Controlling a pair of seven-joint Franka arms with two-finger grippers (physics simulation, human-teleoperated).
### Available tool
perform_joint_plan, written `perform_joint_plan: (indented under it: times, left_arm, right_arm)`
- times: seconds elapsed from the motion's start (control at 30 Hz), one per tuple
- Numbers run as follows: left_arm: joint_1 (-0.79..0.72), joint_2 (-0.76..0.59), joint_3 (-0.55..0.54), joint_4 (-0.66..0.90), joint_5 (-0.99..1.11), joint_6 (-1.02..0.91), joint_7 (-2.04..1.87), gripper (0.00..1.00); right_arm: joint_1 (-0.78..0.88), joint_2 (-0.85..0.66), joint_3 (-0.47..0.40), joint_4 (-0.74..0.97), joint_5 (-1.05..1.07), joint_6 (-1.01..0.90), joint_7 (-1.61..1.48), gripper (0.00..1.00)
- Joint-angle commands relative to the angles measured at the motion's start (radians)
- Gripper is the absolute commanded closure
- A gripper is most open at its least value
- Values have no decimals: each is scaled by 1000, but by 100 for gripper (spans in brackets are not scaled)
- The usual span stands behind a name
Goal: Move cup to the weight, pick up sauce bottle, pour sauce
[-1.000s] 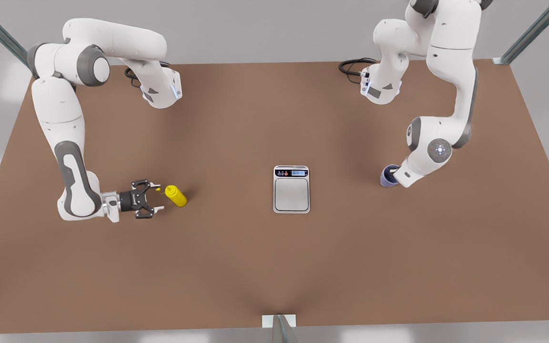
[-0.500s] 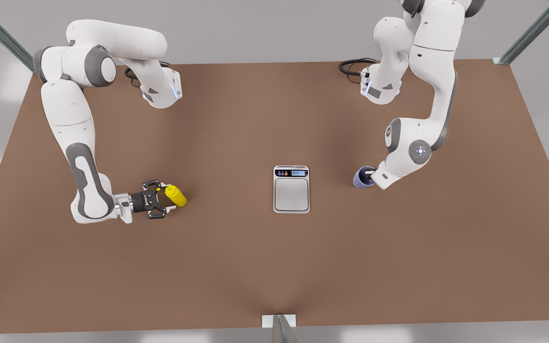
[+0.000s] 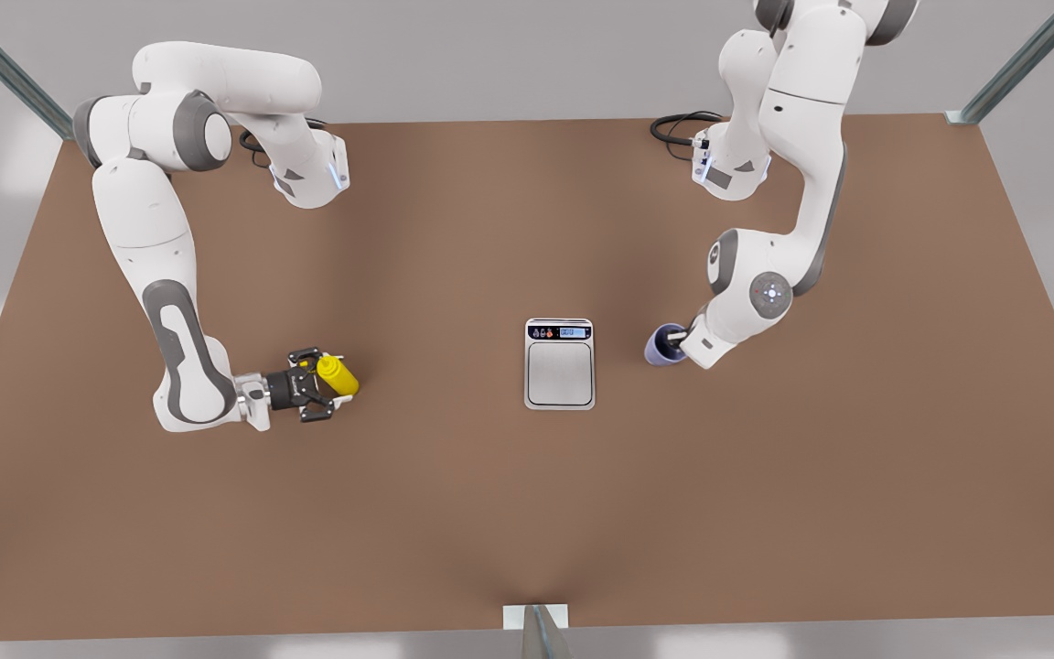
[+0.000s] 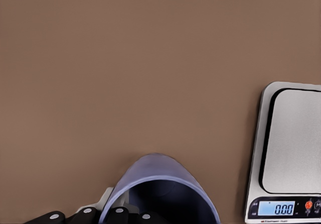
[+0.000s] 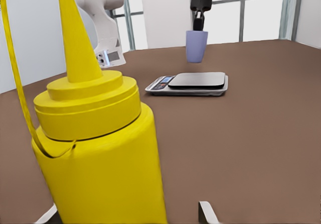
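On the front view's left, we are reaching with our right end effector (image 3: 324, 395) around the sauce bottle (image 3: 338, 376), which is standing on the brown desk (image 3: 454, 513); the fingers are spread to either side of the yellow body and are not yet clamping it, so the bottle is bearing its own weight. Here we are wanting both pads level on the cylinder, below the shoulder, before squeezing, since a grip near the pointed nozzle would likely tip it. In the middle, the weight (image 3: 560, 363) is lying flat and bare, its display (image 4: 276, 208) reading zero. To the front view's right, our left end effector (image 3: 676, 340) is gripping the cup (image 3: 664, 346) by its rim, one finger inside, and carrying it clear of the desk, near the weight but not over it. For this step we are judging that the cup should be kept upright, brought over the centre of the grey platform, and lowered gently until it is sitting flat before letting go.
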Motion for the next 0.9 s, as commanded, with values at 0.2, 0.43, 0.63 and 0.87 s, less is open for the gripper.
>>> perform_joint_plan:
  times: [0.2, 0.43, 0.63, 0.87]
  left_arm:
    - [-73, 34, 0, 68, -70, -6, -126, 76]
    - [-136, 124, -31, 240, -72, -63, -316, 75]
    - [-188, 215, -74, 372, -70, -58, -494, 75]
    - [-221, 252, -72, 417, -59, -50, -558, 61]
  right_arm:
    - [0, 0, 0, 2, 0, 0, 0, 30]
    - [-1, 1, 0, 9, 0, -2, 2, 36]
    - [-3, 1, 0, 17, 2, -5, 9, 41]
    - [-3, 3, 0, 18, 6, -5, 11, 43]
